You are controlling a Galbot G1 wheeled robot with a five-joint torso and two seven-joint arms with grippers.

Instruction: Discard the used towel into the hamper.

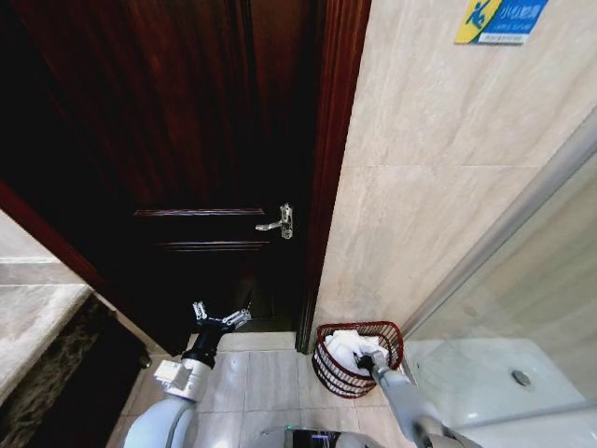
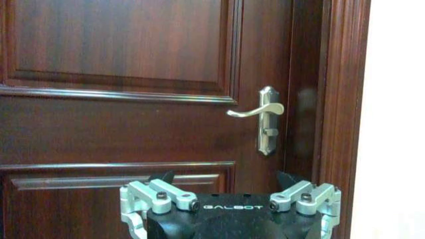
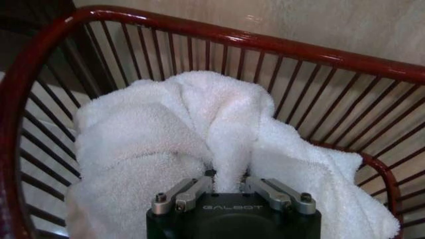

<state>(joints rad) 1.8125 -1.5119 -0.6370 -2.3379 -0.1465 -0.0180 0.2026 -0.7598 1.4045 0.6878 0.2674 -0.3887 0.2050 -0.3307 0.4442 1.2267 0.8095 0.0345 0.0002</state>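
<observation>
The right hand [image 3: 228,185], pinching a fold of the white towel [image 3: 199,144], sits inside the hamper [image 1: 322,359] by the wall, while the left hand [image 1: 221,318] hangs spread wide before the door [image 2: 133,99].

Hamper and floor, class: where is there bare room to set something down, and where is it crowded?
Bare floor tiles lie between the dark door and the hamper, to the right of the left arm. The shower tray behind the glass looks bare too. The hamper is crowded: the white towel fills it, with the right gripper shut on a fold.
</observation>
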